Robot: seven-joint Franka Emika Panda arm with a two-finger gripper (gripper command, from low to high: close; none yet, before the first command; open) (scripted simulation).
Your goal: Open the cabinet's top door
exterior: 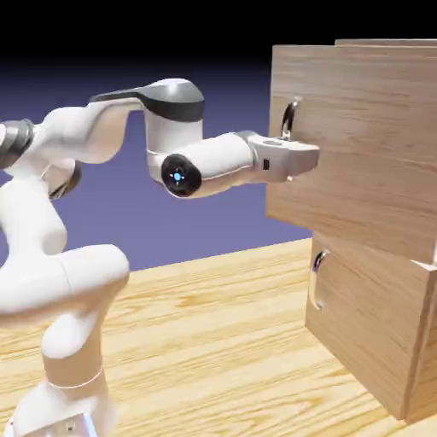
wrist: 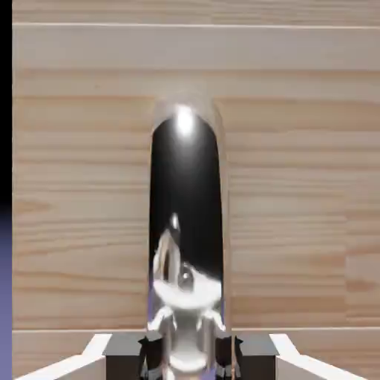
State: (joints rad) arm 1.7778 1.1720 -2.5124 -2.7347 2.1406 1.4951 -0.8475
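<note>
The cabinet (exterior: 375, 341) stands at the right of the exterior view, a tall light-wood box. Its top door (exterior: 367, 171) juts out toward the arm, past the lower panel's front, so it looks slightly ajar. A curved silver handle (exterior: 290, 118) sits on the door's near edge. My gripper (exterior: 309, 159) reaches level to the handle's lower part. In the hand view the shiny handle (wrist: 185, 215) runs up the middle over wood grain, and my gripper (wrist: 185, 358) is shut on it, with dark fingertips (wrist: 141, 355) pressed on either side.
Under the top door is the shorter lower door (exterior: 367, 324) with its own small handle (exterior: 317, 280). The wooden table (exterior: 213, 341) stretches between the robot's base and the cabinet. My forearm (exterior: 205, 166) lies level, just left of the top door.
</note>
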